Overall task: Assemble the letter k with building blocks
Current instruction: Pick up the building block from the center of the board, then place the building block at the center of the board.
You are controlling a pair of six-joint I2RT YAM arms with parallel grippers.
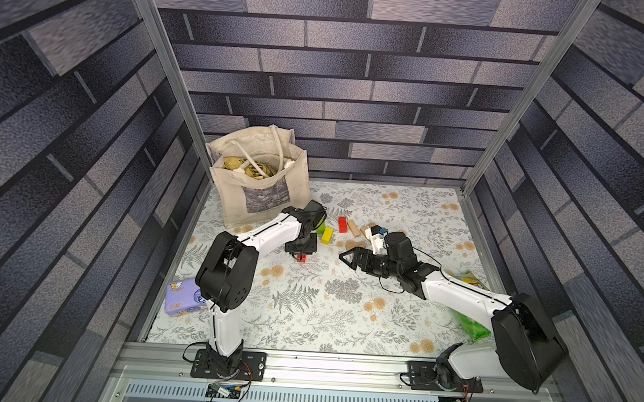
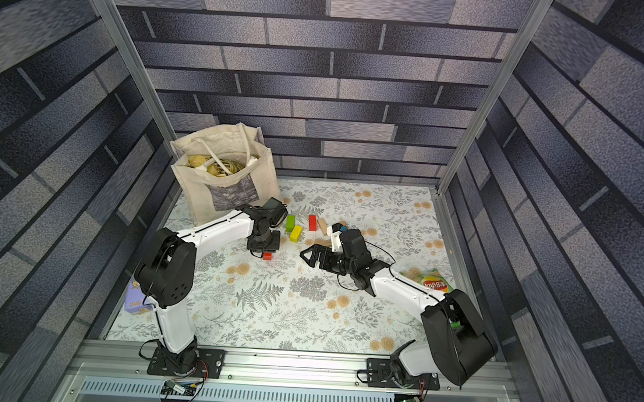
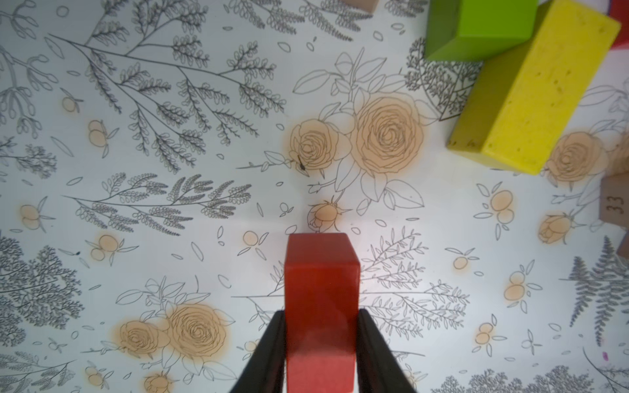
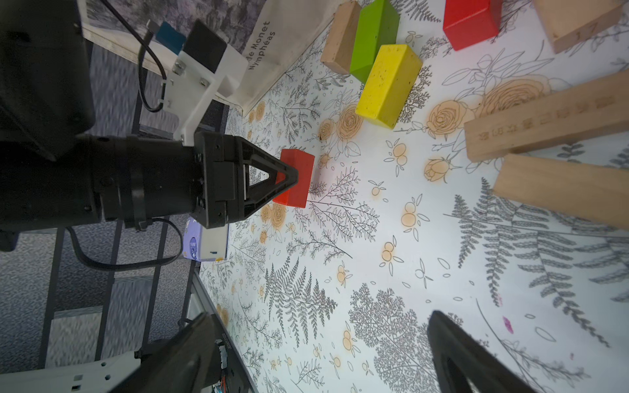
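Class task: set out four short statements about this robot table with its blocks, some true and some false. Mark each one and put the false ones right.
1. The left gripper is shut on a red block. True.
2. The right gripper holds a yellow block. False: the right gripper is open and empty, and the yellow block lies on the table.
3. A cloth bag stands in the far corner on the left arm's side. True.
4. Both red blocks are held by grippers. False: the other red block lies on the table beside plain wooden blocks.
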